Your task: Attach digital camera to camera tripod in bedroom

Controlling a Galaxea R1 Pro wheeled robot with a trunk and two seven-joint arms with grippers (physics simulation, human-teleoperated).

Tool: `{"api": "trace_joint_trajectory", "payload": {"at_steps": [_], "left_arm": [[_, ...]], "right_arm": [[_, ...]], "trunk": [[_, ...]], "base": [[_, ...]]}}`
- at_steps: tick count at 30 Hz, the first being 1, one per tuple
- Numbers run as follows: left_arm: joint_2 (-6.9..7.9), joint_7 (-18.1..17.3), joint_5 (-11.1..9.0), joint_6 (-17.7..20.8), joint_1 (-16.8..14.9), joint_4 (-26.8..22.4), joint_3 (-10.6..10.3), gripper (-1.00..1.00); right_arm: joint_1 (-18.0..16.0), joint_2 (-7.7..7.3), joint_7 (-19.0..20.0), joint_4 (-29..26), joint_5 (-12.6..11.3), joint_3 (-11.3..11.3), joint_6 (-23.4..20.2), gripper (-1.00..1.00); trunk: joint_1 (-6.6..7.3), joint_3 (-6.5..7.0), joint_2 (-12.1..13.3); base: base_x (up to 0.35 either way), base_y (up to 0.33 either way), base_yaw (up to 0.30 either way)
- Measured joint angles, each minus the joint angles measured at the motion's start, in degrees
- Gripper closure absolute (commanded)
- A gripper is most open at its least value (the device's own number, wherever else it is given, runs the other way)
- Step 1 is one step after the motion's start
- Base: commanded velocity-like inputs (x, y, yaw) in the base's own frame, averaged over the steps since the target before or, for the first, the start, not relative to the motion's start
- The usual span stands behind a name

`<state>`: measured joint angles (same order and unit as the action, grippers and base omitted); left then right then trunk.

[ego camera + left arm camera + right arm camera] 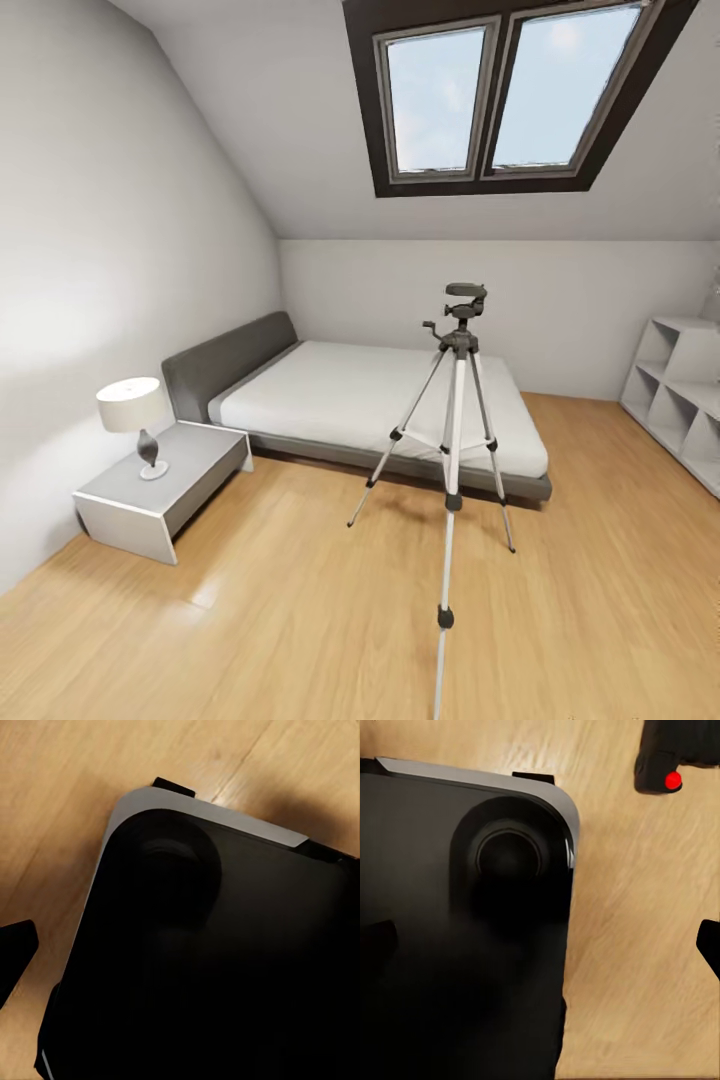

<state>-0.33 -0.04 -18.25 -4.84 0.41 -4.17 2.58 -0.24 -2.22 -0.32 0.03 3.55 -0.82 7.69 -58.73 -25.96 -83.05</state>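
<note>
The camera tripod (456,420) stands upright on the wood floor of the bedroom, in front of the bed's foot, in the middle of the head view. Its silver legs are spread and its black head (463,300) carries nothing. In the right wrist view the digital camera (671,757), black with a red dot, shows against the floor, apart from my right gripper (540,945), whose fingers stand far apart with nothing between them. One black finger (16,949) of my left gripper shows far to the side, with nothing in it.
A grey-headboard bed (370,400) stands behind the tripod. A white nightstand (190,470) with a lamp (133,410) is at the left, white cube shelves (685,400) at the right. My black, grey-edged base (210,960) lies below both wrists.
</note>
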Motion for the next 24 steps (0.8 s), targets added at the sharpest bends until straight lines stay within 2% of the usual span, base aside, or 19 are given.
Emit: {"api": "trace_joint_trajectory", "payload": {"at_steps": [5,24], "left_arm": [[0.0,0.03,0.02,0.01,-0.01,-0.01,-0.01,-1.0],[0.11,0.04,-0.06,0.06,-0.01,-0.05,0.07,-1.0]], "right_arm": [[0.0,0.03,0.0,0.01,-0.04,0.02,-0.01,-1.0],[0.0,0.1,-0.01,0.04,-0.35,0.37,0.08,-1.0]], "trunk": [[0.0,0.0,0.0],[0.0,0.0,0.0]], "base": [[0.003,0.202,-0.234],[0.0,0.009,-0.28]]}}
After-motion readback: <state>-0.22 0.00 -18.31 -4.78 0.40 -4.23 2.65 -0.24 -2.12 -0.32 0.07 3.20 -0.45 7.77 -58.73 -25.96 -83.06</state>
